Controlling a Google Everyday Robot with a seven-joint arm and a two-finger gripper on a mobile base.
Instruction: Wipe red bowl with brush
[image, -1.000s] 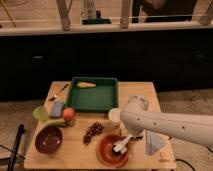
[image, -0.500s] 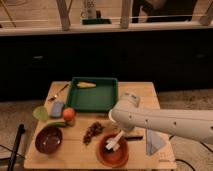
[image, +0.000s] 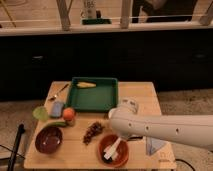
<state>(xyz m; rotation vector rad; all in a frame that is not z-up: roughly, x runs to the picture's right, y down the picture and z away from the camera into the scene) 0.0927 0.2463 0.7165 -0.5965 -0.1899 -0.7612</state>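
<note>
The single camera view looks down at a wooden table (image: 142, 95) with a green tray (image: 95, 100) at its far middle; every place below is given from that tray.

A yellow piece of food (image: 86, 84) lies inside the tray, near its far rim. A spoon (image: 59, 92) rests just left of the tray's far left corner. Left of the tray's near left corner sits a blue block (image: 57, 108), with a pale green round thing (image: 40, 113) farther left. An orange fruit (image: 69, 114) stands just off that same near left corner. A dark maroon bowl (image: 48, 139) is well in front of the tray and to the left. A cluster of dark grapes (image: 92, 131) lies straight in front of the tray.

The red bowl (image: 124, 156) sits in front of the tray, right of the grapes, close to the table's near edge. The white arm (image: 165, 129) reaches in from the right, passing in front of the tray's near right corner. The gripper (image: 118, 142) is over the red bowl, grasping the brush (image: 112, 149) by the top of its white handle. The brush slants down to the left, with its dark head low inside the bowl. A pale cloth (image: 155, 146) lies right of the red bowl, partly under the arm.
</note>
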